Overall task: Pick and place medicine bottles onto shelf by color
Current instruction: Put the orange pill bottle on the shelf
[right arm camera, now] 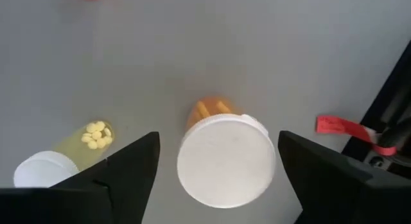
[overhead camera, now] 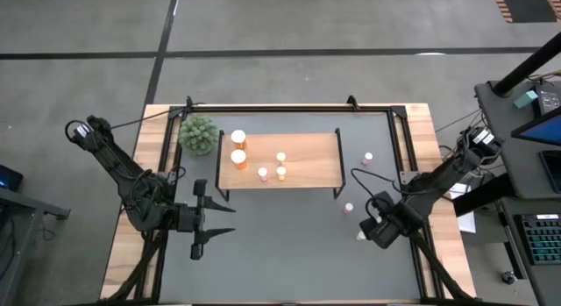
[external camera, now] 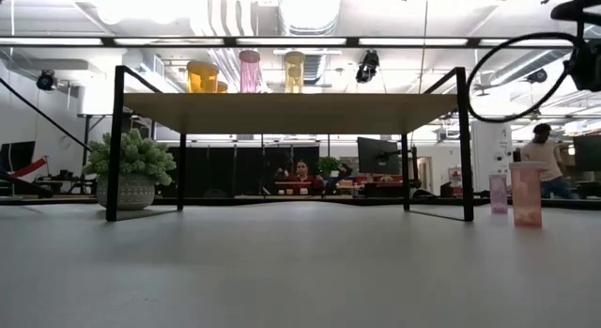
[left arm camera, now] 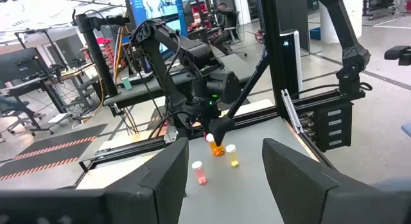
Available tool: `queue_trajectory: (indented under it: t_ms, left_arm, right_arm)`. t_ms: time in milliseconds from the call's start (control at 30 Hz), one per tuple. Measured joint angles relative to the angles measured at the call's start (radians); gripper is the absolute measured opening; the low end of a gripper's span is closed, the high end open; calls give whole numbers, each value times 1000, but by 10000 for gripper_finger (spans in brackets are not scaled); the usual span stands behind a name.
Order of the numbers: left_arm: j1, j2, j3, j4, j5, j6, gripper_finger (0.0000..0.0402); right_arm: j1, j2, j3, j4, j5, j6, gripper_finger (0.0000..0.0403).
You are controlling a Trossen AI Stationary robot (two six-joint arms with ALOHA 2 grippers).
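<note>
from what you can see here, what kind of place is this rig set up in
Most likely an open robotics lab or industrial workspace. The low view looks past the shelf to exposed ceiling ducts, strip lights and people seated at desks with monitors. From above, the table stands on bare concrete floor beside a keyboard.

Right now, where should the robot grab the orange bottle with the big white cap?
Probably round the orange bottle just under its white cap, coming straight down. It stands upright beneath the right gripper, whose open fingers already sit either side, and the yellow bottle stands apart.
</note>
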Motion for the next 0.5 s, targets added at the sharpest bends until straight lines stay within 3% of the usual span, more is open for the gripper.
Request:
queue_trajectory:
  t_ms: [333,500]
  left_arm:
    - [0,0,0,0,-1,0,183]
    - [0,0,0,0,-1,0,183]
  right_arm:
    - [0,5,-6,9,-3,17,201]
    - [0,-5,9,-15,-20,8,195]
